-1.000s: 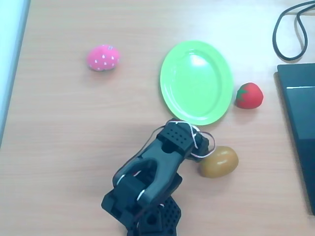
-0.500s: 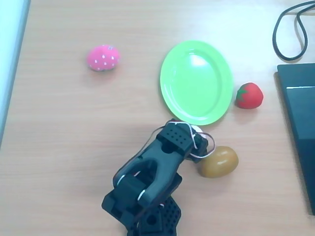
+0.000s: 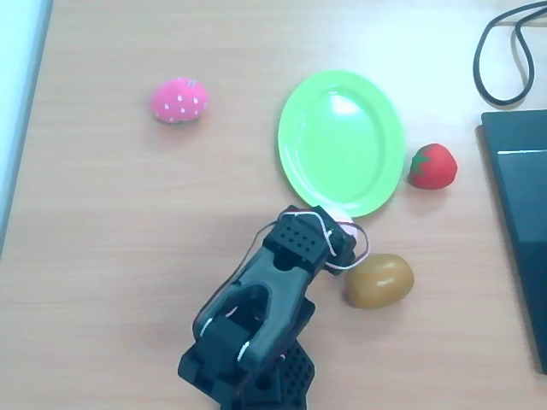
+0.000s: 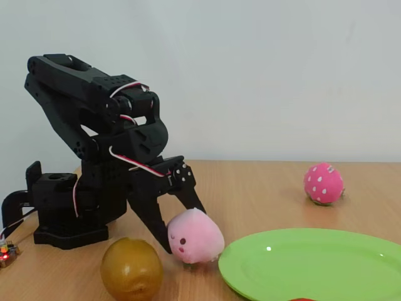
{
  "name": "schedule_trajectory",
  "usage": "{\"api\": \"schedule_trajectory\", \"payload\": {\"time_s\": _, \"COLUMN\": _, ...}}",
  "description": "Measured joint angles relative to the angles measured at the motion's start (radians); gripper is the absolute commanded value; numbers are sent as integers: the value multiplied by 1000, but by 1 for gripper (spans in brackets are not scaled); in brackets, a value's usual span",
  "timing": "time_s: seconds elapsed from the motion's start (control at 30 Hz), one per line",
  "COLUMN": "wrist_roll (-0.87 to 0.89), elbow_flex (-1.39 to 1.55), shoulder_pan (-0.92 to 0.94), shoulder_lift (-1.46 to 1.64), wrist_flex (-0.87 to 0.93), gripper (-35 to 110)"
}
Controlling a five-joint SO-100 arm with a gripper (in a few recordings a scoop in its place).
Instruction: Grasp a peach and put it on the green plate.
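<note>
Beside plate rim: peach (image 4: 195, 236) on the surface, touching green plate (image 4: 326, 266)
Gripper (image 4: 183, 221): fingers part-open, straddling peach; firm hold unclear

The gripper (image 4: 180, 227) is clamping the peach (image 4: 195, 236) on the table (image 4: 263, 188). The green plate (image 4: 313, 264) is lying at the peach's 3 o'clock, the brown fruit (image 4: 131, 269) at its 8 o'clock.

Bright, even light — glare on the green plate (image 3: 342, 107), perhaps slightly soft.
</note>
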Motion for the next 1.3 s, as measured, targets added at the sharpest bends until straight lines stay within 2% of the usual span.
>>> {"api": "schedule_trajectory", "payload": {"time_s": 0.4, "wrist_roll": 58, "elbow_flex": -23, "shoulder_pan": -75, "shoulder_lift": 69, "wrist_flex": 54, "gripper": 27}}
{"api": "schedule_trajectory", "payload": {"time_s": 0.9, "wrist_roll": 107, "elbow_flex": -100, "shoulder_pan": -58, "shoulder_lift": 57, "wrist_flex": 57, "gripper": 27}}
{"api": "schedule_trajectory", "payload": {"time_s": 1.3, "wrist_roll": 163, "elbow_flex": -264, "shoulder_pan": -57, "shoulder_lift": -141, "wrist_flex": 57, "gripper": 28}}
